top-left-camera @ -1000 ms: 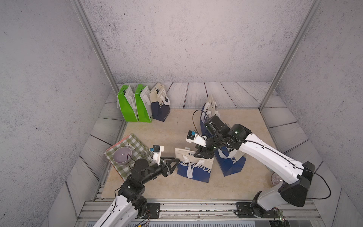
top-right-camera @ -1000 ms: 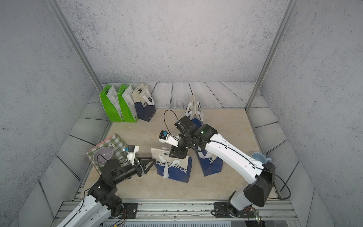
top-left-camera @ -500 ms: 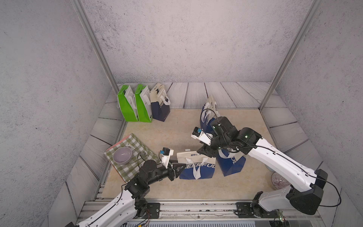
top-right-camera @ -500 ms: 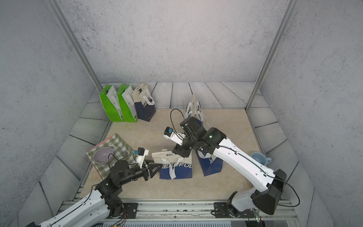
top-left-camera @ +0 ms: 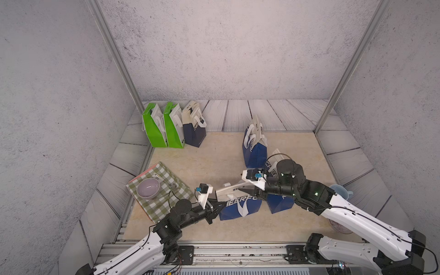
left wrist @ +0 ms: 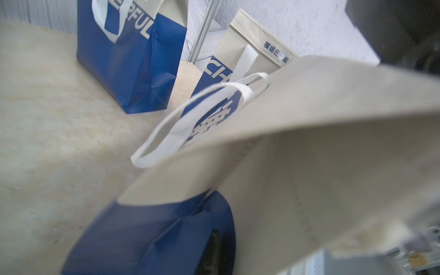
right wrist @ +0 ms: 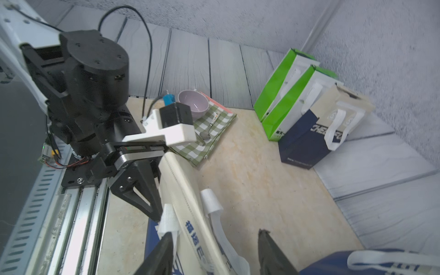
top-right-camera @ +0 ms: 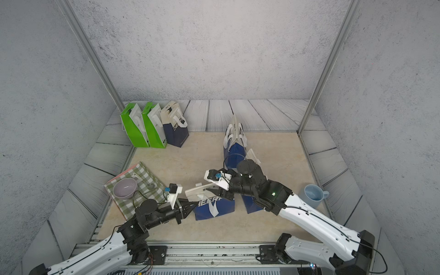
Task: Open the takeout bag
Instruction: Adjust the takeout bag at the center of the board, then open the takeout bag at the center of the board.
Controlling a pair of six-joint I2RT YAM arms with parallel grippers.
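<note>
Takeout bag sits front-centre; your left gripper pinches its end, seemingly to anchor it, while your right gripper straddles the rim, spread wide, ready to pull.

Top views: mounted high over the front rail, facing down and toward the back wall. Far off; both take in the two arms, the whole tabletop and three walls. Near-identical pictures, offset slightly sideways.

Left wrist view: low, pressed close to the takeout bag, whose cream top blurs across half the frame. Faces two other blue bags beyond.

Right wrist view: higher, looking across that bag's rim, past the left gripper, toward the checked cloth and green bags.

The takeout bag shows in all four.
</note>
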